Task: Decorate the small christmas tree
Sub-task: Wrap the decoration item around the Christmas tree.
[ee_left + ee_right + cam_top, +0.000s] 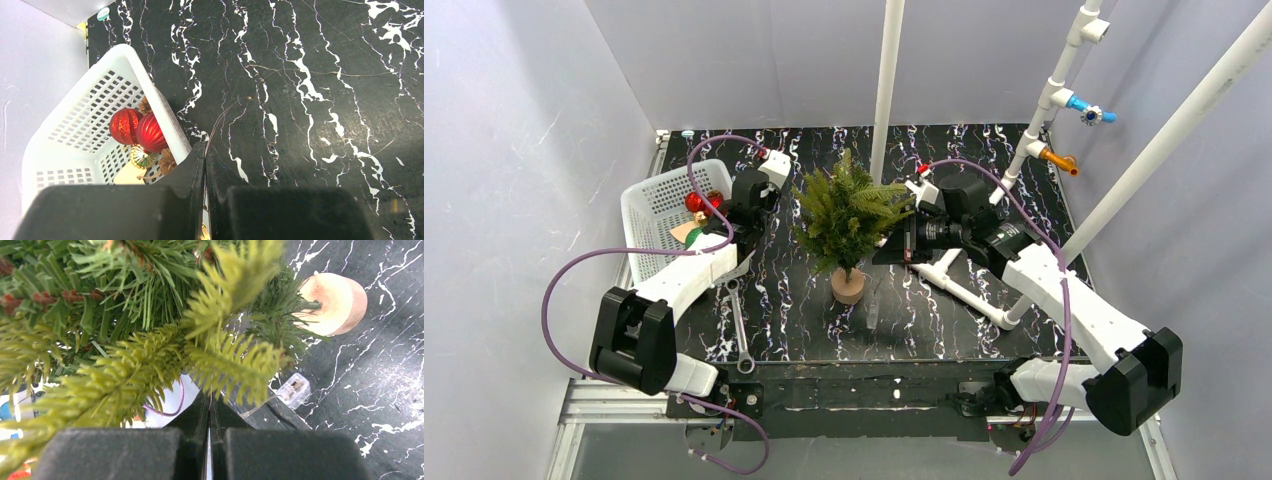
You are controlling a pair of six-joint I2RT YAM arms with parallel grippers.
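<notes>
The small christmas tree (849, 215) stands upright near the middle of the black marbled table (964, 330), on its round wooden base (848, 287).

The right gripper (210, 401) reaches in from the tree's right side, and its two black fingers are pressed flat together with no gap between them. Their tips are buried among the lower branches, and a light green frond (235, 367) lies right across them. I cannot tell whether any needles are pinched. Just beyond the tips a small clear plastic piece (295, 390) lies on the table, near the base.

The left gripper (205, 150) is closed tight as well, finger against finger. It sits just beside the right-hand rim of the white mesh basket (75, 115), toward its far end, which is at the left of the table, well apart from the tree. A thin thread-like strand (223, 114) runs from the tips across the marble, but I cannot make out whether it is gripped.

Inside the basket lie two red ribbed baubles (137, 129), a gold ornament (142, 157) and a pine cone (166, 160). A wrench (739, 325) lies on the table near the left arm.
</notes>
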